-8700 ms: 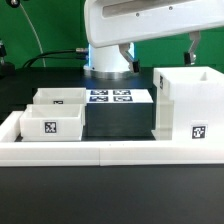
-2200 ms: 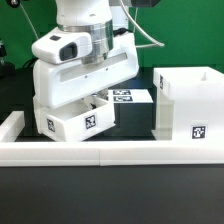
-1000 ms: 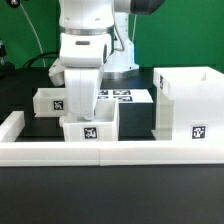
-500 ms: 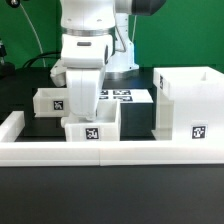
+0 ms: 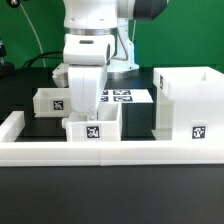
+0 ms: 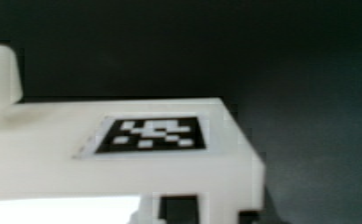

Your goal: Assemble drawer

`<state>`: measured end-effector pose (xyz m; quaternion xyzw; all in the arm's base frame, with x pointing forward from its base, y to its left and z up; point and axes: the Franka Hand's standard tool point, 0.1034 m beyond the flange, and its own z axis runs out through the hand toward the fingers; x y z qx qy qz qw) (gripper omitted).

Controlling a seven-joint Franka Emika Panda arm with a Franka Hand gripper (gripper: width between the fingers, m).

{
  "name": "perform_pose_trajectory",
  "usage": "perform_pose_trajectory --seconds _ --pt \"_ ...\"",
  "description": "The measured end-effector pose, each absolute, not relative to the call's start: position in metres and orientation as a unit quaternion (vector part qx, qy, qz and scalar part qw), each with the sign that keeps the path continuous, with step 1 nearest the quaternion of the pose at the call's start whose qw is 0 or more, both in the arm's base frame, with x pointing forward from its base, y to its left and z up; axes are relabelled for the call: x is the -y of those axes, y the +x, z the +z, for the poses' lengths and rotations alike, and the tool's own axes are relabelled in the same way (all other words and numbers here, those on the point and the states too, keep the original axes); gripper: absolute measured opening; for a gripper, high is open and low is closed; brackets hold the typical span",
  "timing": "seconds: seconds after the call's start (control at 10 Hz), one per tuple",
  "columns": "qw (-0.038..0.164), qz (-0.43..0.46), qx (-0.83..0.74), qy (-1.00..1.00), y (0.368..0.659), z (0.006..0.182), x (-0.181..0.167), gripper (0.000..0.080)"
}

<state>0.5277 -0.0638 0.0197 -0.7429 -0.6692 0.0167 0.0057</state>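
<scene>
The drawer is in three parts. The tall white shell [image 5: 185, 103] stands at the exterior view's right, open on top, with a tag low on its front. One small tray [image 5: 50, 100] sits at the back left. The other small tray [image 5: 93, 130] rests on the black table just behind the low front wall. My gripper [image 5: 92, 117] reaches straight down onto this tray and is shut on its wall. In the wrist view the tray's tagged wall [image 6: 53, 140] fills the frame's lower left, and white plastic sits between the dark fingertips of my gripper [image 6: 213, 210].
The marker board [image 5: 122, 97] lies flat between the back tray and the shell. A low white wall [image 5: 120, 152] borders the table's front and left. The arm's base and cables stand behind the board.
The gripper and the held tray have slid slightly toward the exterior view's right, closer to the shell. Earlier the tray was taken from the front left and moved toward the middle.
</scene>
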Motion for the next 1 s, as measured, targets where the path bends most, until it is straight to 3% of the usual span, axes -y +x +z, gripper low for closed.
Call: perform_pose_trajectory --seconds 0.3,0.4,1.0 --pt "0.002 0.02 0.688 -0.726 0.528 0.018 0.055 0.0042" --pt "-0.008 0.012 0.687 -0.726 0.529 0.017 0.057 0.0042" --pt "-0.003 0.008 0.688 -0.726 0.534 0.018 0.03 0.0042"
